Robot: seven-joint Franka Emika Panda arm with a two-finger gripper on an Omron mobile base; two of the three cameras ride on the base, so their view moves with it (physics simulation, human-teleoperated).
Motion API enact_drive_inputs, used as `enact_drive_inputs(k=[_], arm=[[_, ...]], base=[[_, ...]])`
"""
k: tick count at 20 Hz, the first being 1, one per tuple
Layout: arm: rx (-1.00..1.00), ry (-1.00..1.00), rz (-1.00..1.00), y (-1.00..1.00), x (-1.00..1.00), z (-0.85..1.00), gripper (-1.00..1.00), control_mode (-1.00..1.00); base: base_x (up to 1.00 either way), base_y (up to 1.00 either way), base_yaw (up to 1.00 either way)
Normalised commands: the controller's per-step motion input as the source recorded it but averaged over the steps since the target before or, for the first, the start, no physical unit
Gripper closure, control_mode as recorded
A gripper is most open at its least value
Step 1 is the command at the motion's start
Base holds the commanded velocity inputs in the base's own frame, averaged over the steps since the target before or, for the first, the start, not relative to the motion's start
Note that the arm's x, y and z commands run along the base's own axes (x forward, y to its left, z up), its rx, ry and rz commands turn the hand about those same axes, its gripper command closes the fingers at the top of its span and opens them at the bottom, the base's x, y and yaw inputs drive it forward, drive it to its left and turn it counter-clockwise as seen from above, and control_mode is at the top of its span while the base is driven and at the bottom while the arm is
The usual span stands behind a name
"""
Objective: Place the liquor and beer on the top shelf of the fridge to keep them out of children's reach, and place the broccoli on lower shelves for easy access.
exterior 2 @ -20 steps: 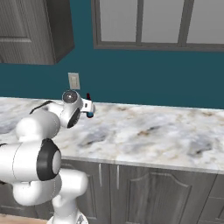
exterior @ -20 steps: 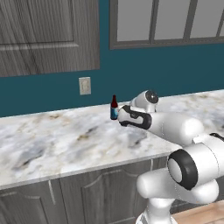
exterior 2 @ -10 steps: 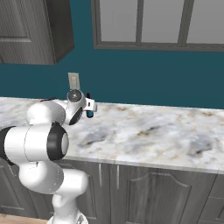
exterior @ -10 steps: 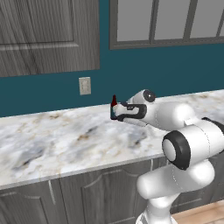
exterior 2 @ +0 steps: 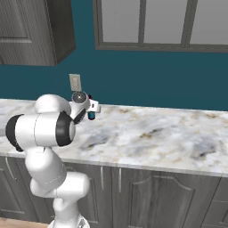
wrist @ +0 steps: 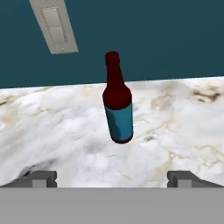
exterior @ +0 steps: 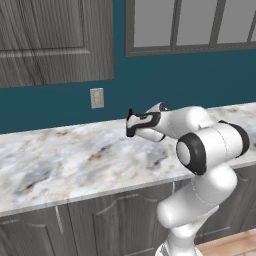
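One small dark red-brown beer bottle with a blue label band [wrist: 118, 105], standing upright on the white-and-grey marbled stone counter [exterior: 60, 165], close to the teal back wall [exterior 2: 147, 80]. Seen in the hand view dead ahead, framed midway between the two dark fingertips [wrist: 41, 178] at the bottom corners. Two-finger gripper [exterior: 129, 126] of the white robot arm [exterior: 200, 145] levelled at the bottle, fingers spread wide, gripping nothing, not touching the glass. The red neck and dark lower part visible in the left base view, poking up just behind the gripper's tip; from the right base view a sliver of blue label [exterior 2: 91, 116] peeking out beside the hand and the red top above it, bottle otherwise masked by the wrist. Gap between fingers and bottle hard to judge from the base cameras; apparently well short of contact. Pale beige wall switch plate [exterior: 97, 98] mounted on the teal wall above and to the left of the bottle. Dark grey wood-grain upper cabinet [exterior: 50, 40] overhead at left, grey-framed window with pale panes [exterior: 190, 25] at right. Grey panelled base cabinet doors [exterior 2: 156, 196] beneath the counter edge. Arm reaching forward across the counter from its base at the cabinet front, forearm nearly horizontal above the stone.
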Motion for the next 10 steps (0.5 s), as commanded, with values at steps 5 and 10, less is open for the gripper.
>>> enact_drive_inputs(k=[5, 10], arm=[[0.00, 0.00, 0.00, 0.01, 0.35, -0.15, -1.00, -1.00], [0.00, 0.00, 0.00, 0.03, 0.38, -0.13, -1.00, -1.00]], base=[[0.00, 0.00, 0.00], [0.00, 0.00, 0.00]])
